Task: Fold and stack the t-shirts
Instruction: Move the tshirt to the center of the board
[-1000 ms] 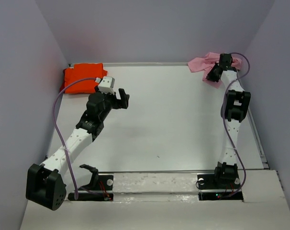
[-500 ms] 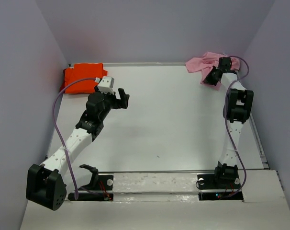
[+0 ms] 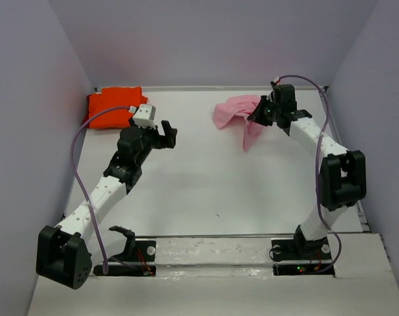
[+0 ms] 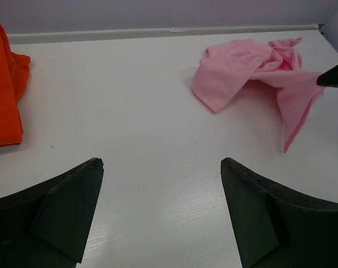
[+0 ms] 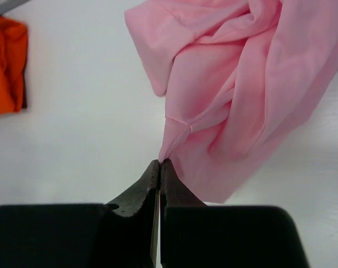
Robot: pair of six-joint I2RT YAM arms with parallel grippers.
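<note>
Right pincer (image 5: 159, 163): tips pressed tight together, clamped on a small pinch of the pink t-shirt (image 5: 230, 95). One thin seam right at the tips, pulled to a point.

Just past the tips, the rest of the pink cloth: plain, light pink, soft, all scrunched up with many deep folds. No neat shape. One rounded flap out in front of the tips and to their left, a fat bunched lump farther ahead and to the right.

From above: pink cloth stretched sideways away from this pincer toward the left arm, long way running left to right across the white table (image 3: 219, 184). One thin tail right by the pincer, pointing back toward the arm bases. Cannot tell how much of it is off the table.

Far off to the left of this pincer, well apart from the pink one: the orange t-shirt (image 3: 114, 107), bright and plain, in a neat flat block in the far left corner.

Left pincer (image 4: 160, 164): fingers wide apart, nothing between them, only bare table. Nose aimed across at the pink cloth. Orange block close by, off to its left.
</note>
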